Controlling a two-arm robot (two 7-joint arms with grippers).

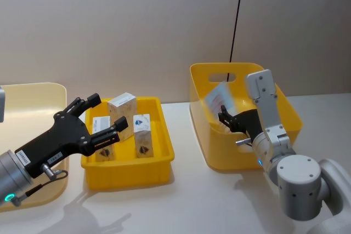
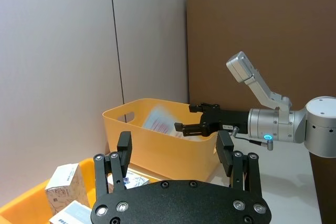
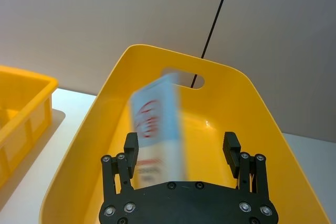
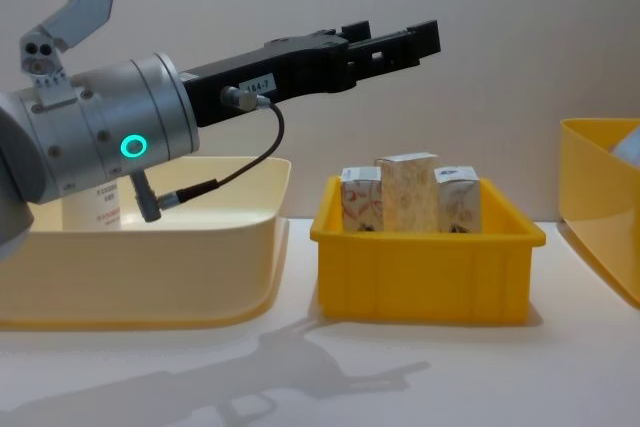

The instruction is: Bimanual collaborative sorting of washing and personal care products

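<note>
A pale-blue tube [image 1: 218, 98] with red print leans, blurred, inside the deep yellow bin [image 1: 285, 114]. My right gripper [image 1: 226, 119] is open just in front of it. In the right wrist view the tube [image 3: 156, 124] stands between the spread fingers [image 3: 130, 149], close to one of them, and neither finger presses on it. Three small patterned cartons [image 1: 122, 109] stand upright in the shallow yellow tray [image 1: 129, 169]. My left gripper [image 1: 105, 117] hovers open and empty over the tray's left side, above the cartons [image 4: 405, 192] in the chest view.
A cream bin [image 4: 160, 257] sits at the far left and holds a white tube with red print [image 4: 100, 209]. White table lies between the tray and the deep bin and along the front. A grey wall is close behind.
</note>
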